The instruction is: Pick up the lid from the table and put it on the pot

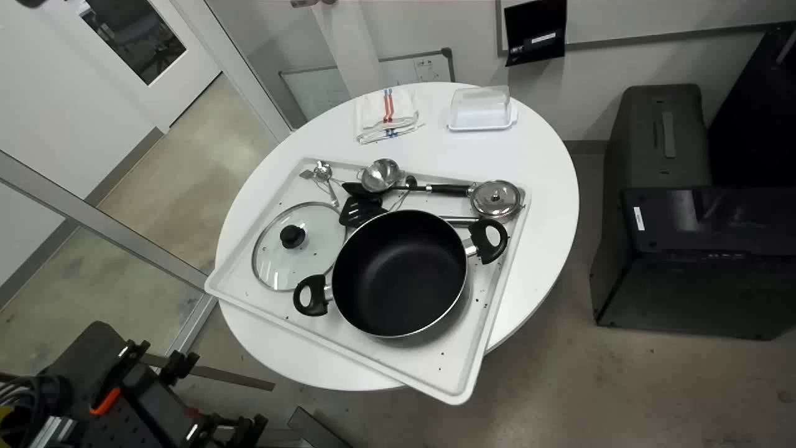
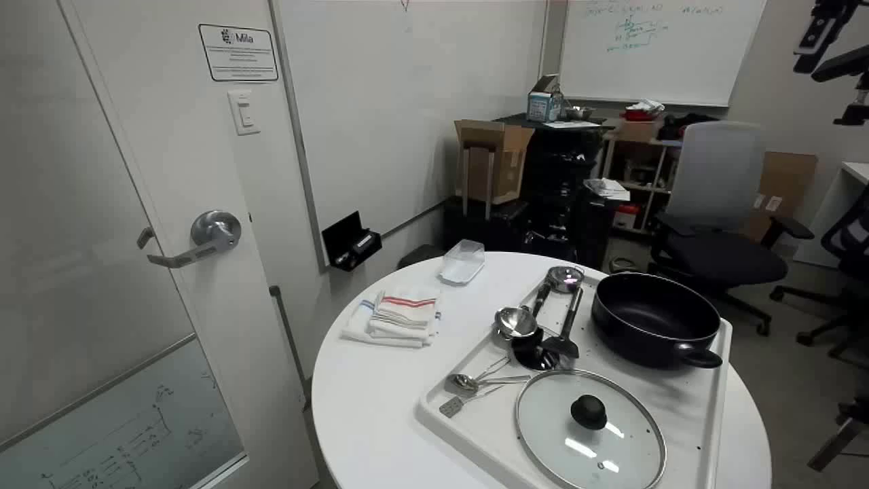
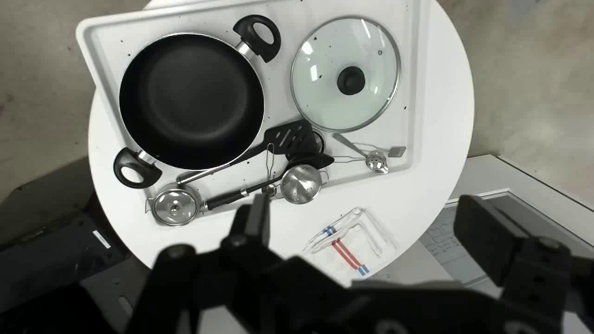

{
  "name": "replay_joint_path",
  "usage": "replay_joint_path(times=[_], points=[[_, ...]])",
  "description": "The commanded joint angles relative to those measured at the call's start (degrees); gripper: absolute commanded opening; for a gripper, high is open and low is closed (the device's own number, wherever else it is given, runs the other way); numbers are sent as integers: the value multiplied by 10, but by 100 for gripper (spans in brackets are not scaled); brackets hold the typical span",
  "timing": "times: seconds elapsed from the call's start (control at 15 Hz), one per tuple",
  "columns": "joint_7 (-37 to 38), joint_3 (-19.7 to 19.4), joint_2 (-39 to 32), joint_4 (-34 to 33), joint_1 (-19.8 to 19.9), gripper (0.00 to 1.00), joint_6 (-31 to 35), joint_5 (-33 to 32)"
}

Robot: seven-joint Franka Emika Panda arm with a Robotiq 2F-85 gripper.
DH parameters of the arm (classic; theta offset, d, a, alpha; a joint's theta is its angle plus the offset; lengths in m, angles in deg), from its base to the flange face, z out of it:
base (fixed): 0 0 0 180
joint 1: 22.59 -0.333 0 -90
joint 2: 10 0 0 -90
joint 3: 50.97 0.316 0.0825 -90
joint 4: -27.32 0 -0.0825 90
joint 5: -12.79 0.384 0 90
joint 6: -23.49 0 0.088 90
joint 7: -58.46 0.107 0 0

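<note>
The lid, a round clear glass disc with a black knob, lies flat, knob up, on a white tray; it shows in both exterior views (image 1: 317, 255) (image 2: 563, 421) and the wrist view (image 3: 325, 97). The black pot (image 3: 192, 102) stands upright and uncovered on the same tray beside the lid (image 1: 401, 274) (image 2: 655, 319). Its inside looks empty. The tray rests on the round white table (image 1: 541, 149) (image 2: 373, 407) (image 3: 448, 102). My gripper (image 3: 371, 227) is wide open and empty, high above the table, its fingers framing the towel side in the wrist view.
The tray (image 1: 444, 367) also holds metal ladles, strainers and a black slotted spatula (image 3: 290, 137) beside the pot. A folded towel (image 1: 388, 115) and a clear-lidded butter dish (image 1: 482, 111) sit on the table. Black cases (image 1: 684, 261) stand beside it. A glass wall is close by.
</note>
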Motion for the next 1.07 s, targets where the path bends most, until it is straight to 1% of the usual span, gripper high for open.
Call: replay_joint_path(times=[0.0,0.67,1.0], points=[[-5,14,-2,-1,16,100,-2,6],[-3,16,-7,-3,16,100,-2,6],[-5,31,-56,-19,9,100,-8,10]])
